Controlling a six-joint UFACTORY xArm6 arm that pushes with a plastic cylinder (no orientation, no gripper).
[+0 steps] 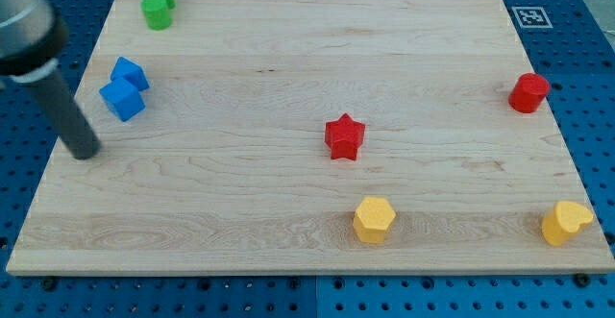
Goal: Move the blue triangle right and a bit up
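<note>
Rod tip (85, 152), bearing no jaws, rests lower-left of two touching blue blocks (123, 87) near the board's (288, 212) left edge

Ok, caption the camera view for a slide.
My tip rests lower-left of two touching blue blocks on the wooden board.

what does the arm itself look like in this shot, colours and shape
Only the end of the arm shows, at the view's upper left: a wide, blurred dark grey cylindrical body narrowing to a straight, round, matte black rod. My tip is its plain blunt end. No cables, markings or labels are visible on it, and there are no fingers.
</note>
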